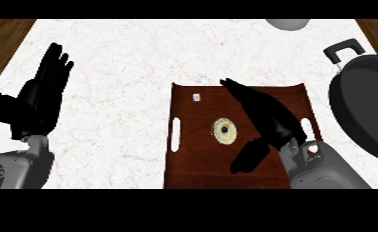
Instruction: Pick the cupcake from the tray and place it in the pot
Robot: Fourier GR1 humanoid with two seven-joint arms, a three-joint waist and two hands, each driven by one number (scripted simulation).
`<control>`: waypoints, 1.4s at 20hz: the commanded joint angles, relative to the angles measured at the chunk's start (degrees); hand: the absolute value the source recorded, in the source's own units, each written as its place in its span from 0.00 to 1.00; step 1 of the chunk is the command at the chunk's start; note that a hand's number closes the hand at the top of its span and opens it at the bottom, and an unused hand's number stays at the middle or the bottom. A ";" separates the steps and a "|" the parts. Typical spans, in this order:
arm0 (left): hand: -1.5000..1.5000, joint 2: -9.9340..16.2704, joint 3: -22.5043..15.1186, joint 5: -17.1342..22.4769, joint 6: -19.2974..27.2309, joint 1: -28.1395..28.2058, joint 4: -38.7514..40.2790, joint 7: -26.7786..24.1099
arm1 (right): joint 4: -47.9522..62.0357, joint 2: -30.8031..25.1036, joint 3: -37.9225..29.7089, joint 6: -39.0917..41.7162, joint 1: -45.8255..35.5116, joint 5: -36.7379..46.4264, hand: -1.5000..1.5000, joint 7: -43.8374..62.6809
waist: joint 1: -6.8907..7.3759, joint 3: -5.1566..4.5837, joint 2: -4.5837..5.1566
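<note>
A small cupcake [224,130] with a pale frill and a dark centre sits near the middle of the brown wooden tray [193,161]. My right hand [262,111] hovers over the tray just right of the cupcake, fingers straight and pointing up-left, thumb hanging down beside it; it holds nothing. The dark pot [356,101] with a black handle stands at the right edge, partly cut off. My left hand [43,93] rests open at the left, fingers up.
A tiny pale item [196,96] lies at the tray's far left corner. A grey rounded object [288,23] shows at the counter's far edge. White marble counter spreads left of the tray; wooden floor shows at the far corners.
</note>
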 commanded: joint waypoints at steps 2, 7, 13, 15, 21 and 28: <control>0.50 -1.69 0.49 -2.04 -0.14 1.21 -0.59 -1.01 | 5.45 7.73 1.63 0.26 -0.29 5.89 0.00 1.66 | -0.02 0.03 0.04; 0.50 -3.13 1.16 -2.71 -1.09 2.97 -0.38 -2.22 | 5.80 6.90 -0.56 3.80 0.98 9.81 0.00 3.12 | -0.15 0.02 0.01; 0.50 0.05 6.12 0.16 -5.64 1.45 -3.51 3.32 | 10.14 11.49 -1.03 2.38 4.26 15.53 0.00 -3.44 | -0.06 0.04 0.02; 0.50 -3.55 3.78 -3.72 -3.79 2.31 -2.13 -0.48 | 6.55 9.96 -2.56 4.47 7.56 16.85 0.00 -3.42 | -0.27 0.03 0.00; 0.50 -4.03 5.61 -3.47 -6.17 -1.14 4.60 -1.87 | 10.55 12.83 -4.24 5.90 6.28 20.69 0.00 -4.90 | -0.31 0.03 0.04; 0.50 -5.58 4.71 -5.57 -4.18 3.48 -5.48 2.20 | 21.16 16.31 -5.75 1.39 6.66 24.69 0.00 -12.58 | 0.05 0.04 0.02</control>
